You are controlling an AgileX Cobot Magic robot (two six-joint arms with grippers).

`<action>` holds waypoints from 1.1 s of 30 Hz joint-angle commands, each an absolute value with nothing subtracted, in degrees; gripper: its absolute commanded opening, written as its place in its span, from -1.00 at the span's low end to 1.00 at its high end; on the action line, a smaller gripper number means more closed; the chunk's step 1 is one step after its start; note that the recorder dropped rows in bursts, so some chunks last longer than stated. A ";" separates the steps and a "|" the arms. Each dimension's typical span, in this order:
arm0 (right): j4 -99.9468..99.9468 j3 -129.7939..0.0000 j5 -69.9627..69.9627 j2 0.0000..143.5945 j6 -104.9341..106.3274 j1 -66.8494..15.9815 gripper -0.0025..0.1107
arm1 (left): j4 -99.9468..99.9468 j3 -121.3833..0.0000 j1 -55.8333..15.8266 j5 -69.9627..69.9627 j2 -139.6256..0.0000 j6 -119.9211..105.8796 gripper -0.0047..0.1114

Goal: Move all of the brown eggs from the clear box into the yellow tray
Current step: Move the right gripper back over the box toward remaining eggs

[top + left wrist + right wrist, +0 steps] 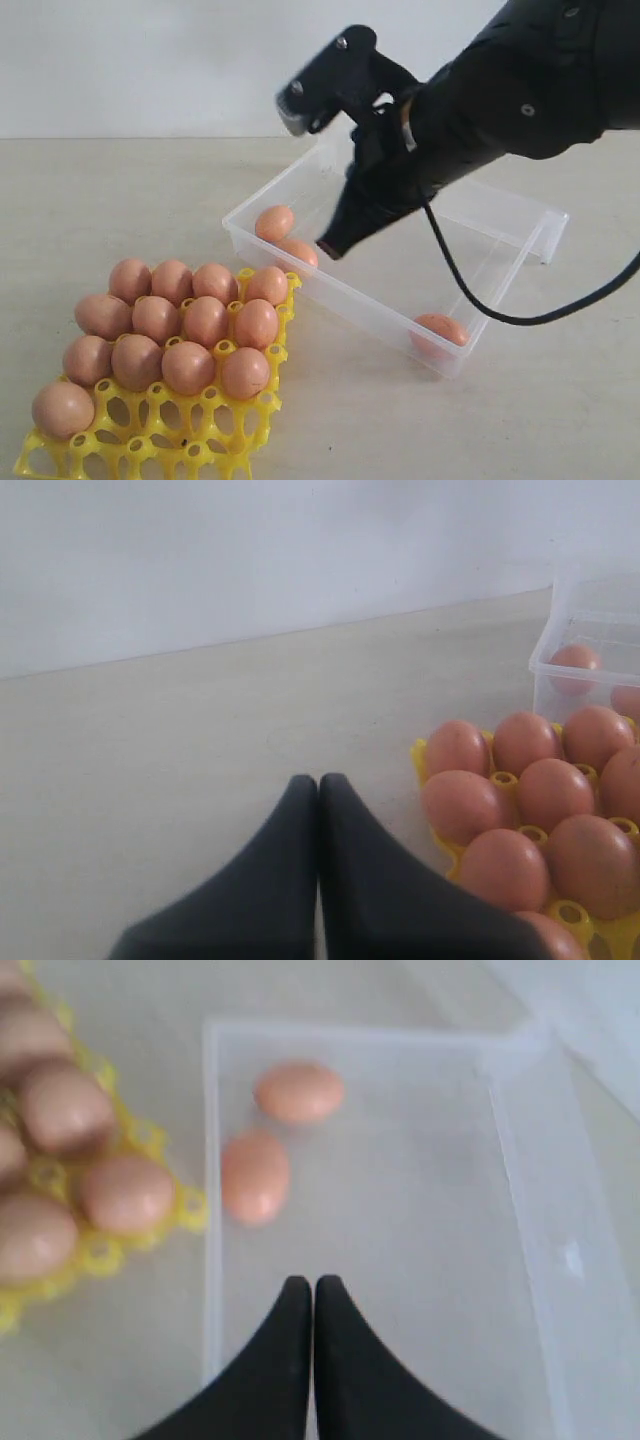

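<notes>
The right gripper [314,1283] hangs closed and empty over the box [340,293], where three eggs [275,222] lie. Next it must open and lower onto one.

Pretty sure this is some robot lab test setup, going by the plain pale surface [120,200], the blank white wall [150,60] behind it and a chunky black robot arm [520,90] trailing a loose black cable [520,321] across the scene.

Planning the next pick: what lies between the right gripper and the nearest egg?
Only bare floor of the clear box, seen in the right wrist view, separates the right gripper from the nearest egg.
</notes>
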State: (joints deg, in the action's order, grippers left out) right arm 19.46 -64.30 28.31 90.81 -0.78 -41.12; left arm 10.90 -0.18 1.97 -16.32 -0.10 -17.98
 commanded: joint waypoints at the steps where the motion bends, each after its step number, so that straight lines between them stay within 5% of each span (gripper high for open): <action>1: 25.75 -64.59 43.97 90.84 0.38 -38.65 -0.94 | 10.86 0.00 1.47 -15.74 0.00 -18.03 -0.99; 8: 9.71 -77.56 68.50 98.27 10.55 -30.09 -0.96 | 10.86 0.00 1.47 -15.74 0.00 -18.03 -0.99; 18: -10.55 -94.31 69.96 110.95 20.21 -22.27 -0.92 | 10.86 0.00 1.47 -16.09 0.00 -18.03 -0.99; 26: -9.96 -93.81 69.96 113.76 24.74 -22.27 -0.04 | 10.86 0.00 1.47 -16.09 0.00 -18.03 -0.99; 33: -7.38 -93.81 69.96 116.14 25.91 -22.27 -0.02 | 10.86 0.00 1.47 -16.09 0.00 -18.03 -0.99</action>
